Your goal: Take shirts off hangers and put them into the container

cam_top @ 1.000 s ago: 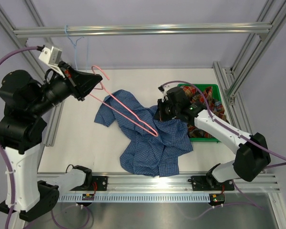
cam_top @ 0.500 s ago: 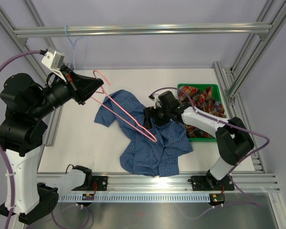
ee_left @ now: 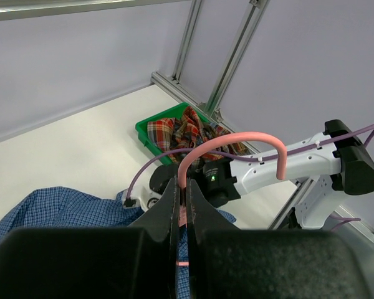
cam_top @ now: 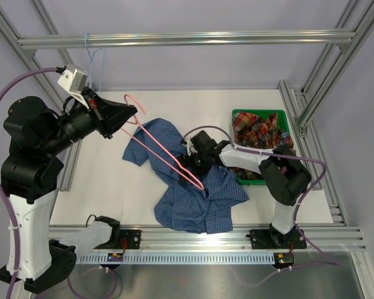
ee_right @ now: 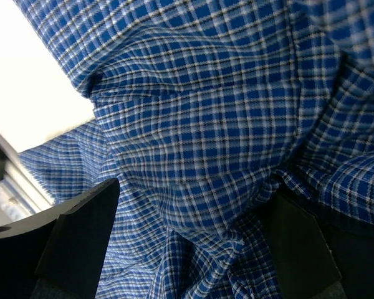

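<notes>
Left gripper (ee_left: 184, 200) is pressed together on the thin pink wire hanger (cam_top: 167, 154), hook up, its lower end reaching into the blue fine-checked button-up shirt (cam_top: 199, 200). That shirt sprawls mid-table, hem close to the front rail, with bare white tabletop (cam_top: 109, 180) to its left. Right gripper (ee_right: 190, 240) has its jaws spread wide, low over the bunched blue cloth. The bright green plastic tray (cam_top: 244, 113) sits by the right rail, and the red-orange plaid shirt (cam_top: 262, 134) is heaped inside it. A light blue wire hanger (cam_top: 93, 62) hangs from the top bar.
</notes>
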Controlling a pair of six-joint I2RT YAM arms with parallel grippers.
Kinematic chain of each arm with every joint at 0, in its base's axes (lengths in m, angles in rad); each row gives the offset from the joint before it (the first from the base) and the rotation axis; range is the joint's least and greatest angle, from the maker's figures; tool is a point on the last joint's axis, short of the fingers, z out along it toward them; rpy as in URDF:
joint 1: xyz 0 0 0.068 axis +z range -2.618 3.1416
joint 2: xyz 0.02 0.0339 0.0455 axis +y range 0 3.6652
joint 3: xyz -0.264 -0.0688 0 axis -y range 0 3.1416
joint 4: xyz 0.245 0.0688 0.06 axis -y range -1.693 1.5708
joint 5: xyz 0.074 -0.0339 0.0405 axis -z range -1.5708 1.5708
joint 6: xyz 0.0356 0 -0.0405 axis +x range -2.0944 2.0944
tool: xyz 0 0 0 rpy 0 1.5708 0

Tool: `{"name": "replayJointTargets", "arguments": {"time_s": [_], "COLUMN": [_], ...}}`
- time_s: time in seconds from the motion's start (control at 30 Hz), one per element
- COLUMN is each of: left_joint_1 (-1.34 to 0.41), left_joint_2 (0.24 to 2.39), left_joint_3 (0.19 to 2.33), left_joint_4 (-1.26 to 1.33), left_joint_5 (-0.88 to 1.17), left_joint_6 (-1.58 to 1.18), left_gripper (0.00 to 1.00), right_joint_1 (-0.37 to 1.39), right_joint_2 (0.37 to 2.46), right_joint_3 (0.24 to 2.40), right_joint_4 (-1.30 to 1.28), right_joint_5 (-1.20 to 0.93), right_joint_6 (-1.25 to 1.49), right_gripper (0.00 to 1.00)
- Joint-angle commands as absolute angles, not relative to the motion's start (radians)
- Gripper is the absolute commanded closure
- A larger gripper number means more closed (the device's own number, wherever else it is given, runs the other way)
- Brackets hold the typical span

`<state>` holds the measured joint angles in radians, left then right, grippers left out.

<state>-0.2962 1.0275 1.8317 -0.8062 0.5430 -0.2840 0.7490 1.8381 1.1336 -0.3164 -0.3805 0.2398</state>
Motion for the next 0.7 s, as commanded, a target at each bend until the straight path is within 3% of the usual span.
{"name": "replayJointTargets", "arguments": {"time_s": [0.0, 0.13, 0.33, 0.6, 0.67], "left_joint_1": [-0.298, -0.298, -0.298, -0.298, -0.298], "left_joint_2": [1.012, 1.012, 1.014, 1.000, 0.997], "left_joint_3": [1.832, 1.832, 1.838, 1.842, 1.844], "left_joint_4": [-0.739, -0.735, -0.738, -0.741, -0.733], "left_joint_5": [0.583, 0.586, 0.589, 0.575, 0.566], "left_joint_6": [-0.275, -0.279, -0.276, -0.270, -0.273], "left_gripper": [1.00, 1.00, 1.00, 1.00, 1.00], "right_joint_1": [0.843, 0.905, 0.911, 0.923, 0.927], "right_joint_2": [1.903, 1.980, 2.060, 2.169, 2.197], "right_joint_3": [1.181, 1.219, 1.193, 1.192, 1.196], "right_joint_4": [-0.373, -0.431, -0.420, -0.521, -0.537], "right_joint_5": [-0.235, -0.014, 0.138, 0.366, 0.400], "right_joint_6": [0.265, 0.325, 0.426, 0.574, 0.606], "right_gripper": [0.01, 0.01, 0.02, 0.28, 0.43]}}
